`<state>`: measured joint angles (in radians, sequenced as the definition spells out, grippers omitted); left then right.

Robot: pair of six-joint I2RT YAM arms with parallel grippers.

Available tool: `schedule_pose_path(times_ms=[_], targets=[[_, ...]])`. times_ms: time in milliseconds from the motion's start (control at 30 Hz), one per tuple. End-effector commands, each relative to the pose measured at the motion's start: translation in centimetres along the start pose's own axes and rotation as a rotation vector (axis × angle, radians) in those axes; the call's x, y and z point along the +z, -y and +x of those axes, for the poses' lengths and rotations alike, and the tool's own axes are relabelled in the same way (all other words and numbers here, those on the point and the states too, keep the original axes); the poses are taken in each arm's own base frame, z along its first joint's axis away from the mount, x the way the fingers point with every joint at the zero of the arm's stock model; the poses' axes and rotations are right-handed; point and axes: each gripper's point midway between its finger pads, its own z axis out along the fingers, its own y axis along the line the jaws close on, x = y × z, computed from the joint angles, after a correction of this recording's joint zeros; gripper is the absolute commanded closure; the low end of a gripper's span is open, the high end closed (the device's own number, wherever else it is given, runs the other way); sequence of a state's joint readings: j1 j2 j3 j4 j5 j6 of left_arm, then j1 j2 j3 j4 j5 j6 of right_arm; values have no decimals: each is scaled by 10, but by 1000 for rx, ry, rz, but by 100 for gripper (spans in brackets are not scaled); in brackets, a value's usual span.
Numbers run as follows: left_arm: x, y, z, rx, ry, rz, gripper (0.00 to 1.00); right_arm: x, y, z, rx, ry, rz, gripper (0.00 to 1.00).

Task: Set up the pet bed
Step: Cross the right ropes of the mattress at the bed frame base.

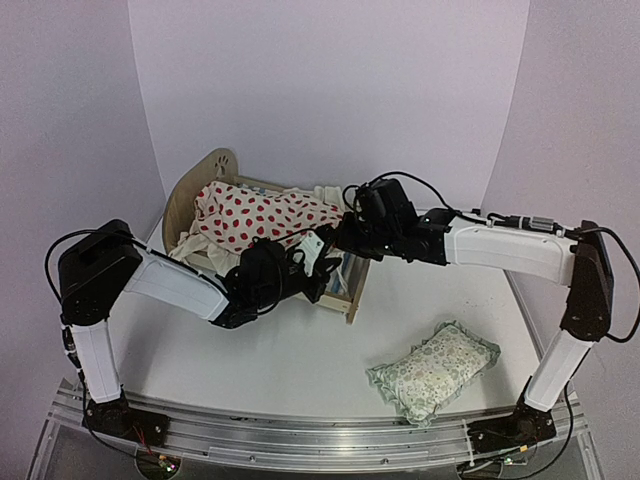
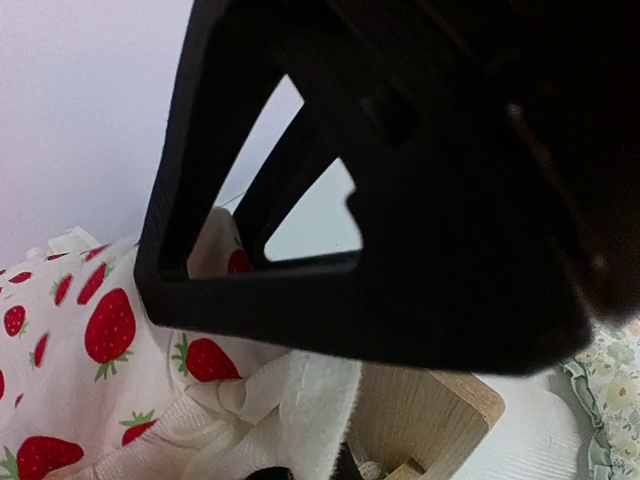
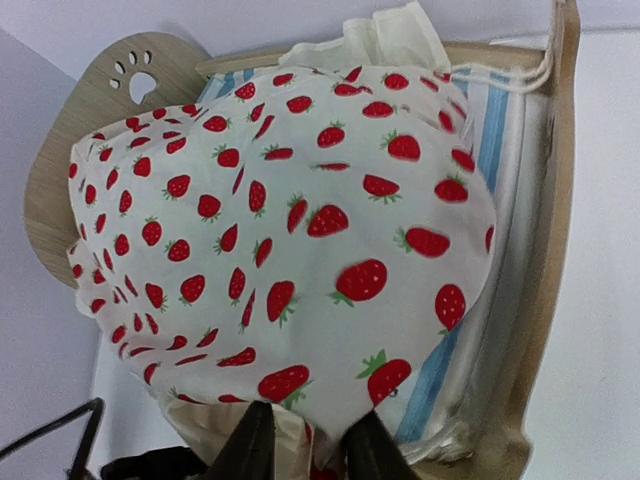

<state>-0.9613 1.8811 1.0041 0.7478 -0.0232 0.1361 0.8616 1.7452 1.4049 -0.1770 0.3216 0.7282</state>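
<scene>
Table point(image 1: 300, 350): white, carries everything. Both sets of jaws hang over its far middle part.

Pet bed point(image 1: 203, 190): flat on the table, directly under both grippers. You've got them meeting at its foot end, with the left gripper point(image 1: 308, 272) in from the near-left and the right gripper point(image 1: 335, 240) in from the right. Seen from the right jaws, the frame runs straight away from the tips. The paw-print headboard point(image 3: 110, 100) is at the far end and the side rail point(image 3: 555, 200) is off to their right. The striped base point(image 3: 500, 130) shows between the rail and the cushion.

Cushion point(image 1: 260, 215): cream with red strawberries, lying in the bed and bulged up, covering most of the base. Its near edge reaches the right jaws. Some cream fabric spills over the bed's near side, left of the left jaws.

Pillow point(image 1: 435, 370): green floral with a frill, flat on the table and clear of the bed. It is well apart from both jaws, to their right and on your near side.

Right jaws: spread a little. The two dark fingertips point(image 3: 255, 445) stand apart with the cushion's edge in the gap. Can't tell if the pads touch the fabric.

Left jaws: pressed together. The wrist view is mostly blocked by the right gripper's dark body. Cream ruffled fabric point(image 2: 290, 410) and a light-wood corner of the bed point(image 2: 430, 415) sit just below it. Can't tell whether any fabric is pinched.
</scene>
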Motion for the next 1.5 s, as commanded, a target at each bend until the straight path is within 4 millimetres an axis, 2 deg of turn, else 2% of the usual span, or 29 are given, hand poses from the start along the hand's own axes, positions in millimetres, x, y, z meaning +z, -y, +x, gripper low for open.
schedule_pose_path(times_ms=[0,100,233,367,433,567,667,1000,1300,1467], targets=[[2,1,-36,-34,-48,41,100,-19,-4,-16,-238,45,-43,61],[1,-7,-36,-88,-106,30,100,-27,12,-10,-317,35,-25,55],[-4,-11,-45,-159,-132,42,100,-46,27,1,-397,22,-35,58],[-4,-15,-45,-211,-176,47,100,-62,37,15,-450,20,-77,61],[-5,-15,-46,-250,-190,59,100,-66,35,27,-477,-3,-136,63],[-7,-21,-53,-340,-185,37,100,-65,16,62,-508,-113,-319,66],[-5,-21,-57,-384,-194,39,100,-62,1,70,-500,-139,-415,68],[-9,-24,-64,-469,-211,36,100,-24,-7,70,-514,-135,-396,67],[-13,-25,-64,-480,-214,53,100,-16,-5,52,-533,-68,-330,64],[-12,-25,-65,-490,-211,62,100,-5,-2,53,-546,-68,-303,63]])
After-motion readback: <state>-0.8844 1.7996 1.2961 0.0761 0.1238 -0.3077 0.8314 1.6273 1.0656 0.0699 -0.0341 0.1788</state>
